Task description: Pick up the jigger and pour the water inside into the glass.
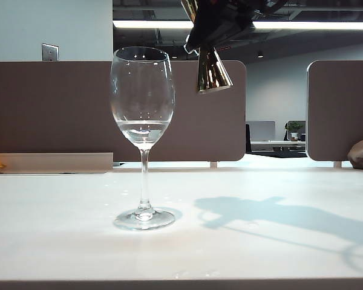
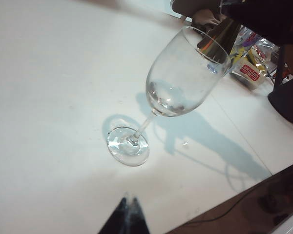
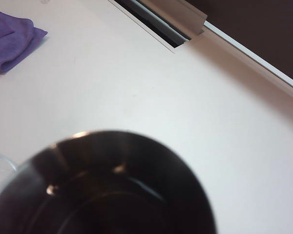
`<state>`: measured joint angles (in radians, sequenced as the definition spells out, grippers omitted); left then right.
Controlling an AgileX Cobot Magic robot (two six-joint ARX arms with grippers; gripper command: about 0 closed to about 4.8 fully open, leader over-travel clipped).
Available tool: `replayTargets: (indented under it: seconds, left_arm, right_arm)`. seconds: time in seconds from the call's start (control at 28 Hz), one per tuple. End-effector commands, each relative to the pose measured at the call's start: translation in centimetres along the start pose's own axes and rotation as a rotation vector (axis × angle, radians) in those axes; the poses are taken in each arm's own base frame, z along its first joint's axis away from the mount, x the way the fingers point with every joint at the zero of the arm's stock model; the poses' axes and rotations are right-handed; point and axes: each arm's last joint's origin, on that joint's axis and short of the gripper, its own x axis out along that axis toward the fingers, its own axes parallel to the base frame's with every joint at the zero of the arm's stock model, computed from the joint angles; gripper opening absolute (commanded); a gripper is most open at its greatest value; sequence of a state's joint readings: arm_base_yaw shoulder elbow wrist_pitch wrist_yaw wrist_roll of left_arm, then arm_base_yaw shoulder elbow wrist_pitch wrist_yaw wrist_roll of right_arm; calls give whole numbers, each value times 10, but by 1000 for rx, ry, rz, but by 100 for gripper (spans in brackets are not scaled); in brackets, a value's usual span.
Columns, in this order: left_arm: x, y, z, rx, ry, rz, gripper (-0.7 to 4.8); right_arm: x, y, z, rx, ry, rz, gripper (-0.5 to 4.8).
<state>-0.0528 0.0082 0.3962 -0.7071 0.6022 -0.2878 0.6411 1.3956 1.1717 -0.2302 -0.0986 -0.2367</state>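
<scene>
Exterior view: right hand (image 1: 213, 37) pinching jigger (image 1: 213, 71) above right of glass (image 1: 143, 103) holding water (image 1: 143, 127); left hand (image 2: 128, 210) out of view, fingers pressed together.

The right tool (image 1: 221, 24) is cut off by the top edge of the exterior view, and its fingers are lost in a dark mass, so the grip on the jigger (image 1: 213, 71) cannot be made out there. In the right wrist view the jigger (image 3: 107, 187) is a blurred dark shape cut by the lower edge. The left tool (image 2: 127, 219) shows only as blurred dark tips at the picture's edge. Packets (image 2: 251, 68) beyond the glass (image 2: 178, 85) are too small to read.
</scene>
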Motion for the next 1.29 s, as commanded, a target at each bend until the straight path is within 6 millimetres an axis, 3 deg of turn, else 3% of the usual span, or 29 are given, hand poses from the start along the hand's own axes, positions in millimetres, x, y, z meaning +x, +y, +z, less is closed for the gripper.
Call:
replayTargets:
  seconds: [0.04,1.29]
  left_arm:
    - [-1,-1,2,8,-12,-6,-3]
    - [-1,-1,2,8,-11,-6,-2]
  right_arm:
    - [-2,0,7,-5,-40,-7,-1]
    - [-3,2,14,-46,-97,-47,-1]
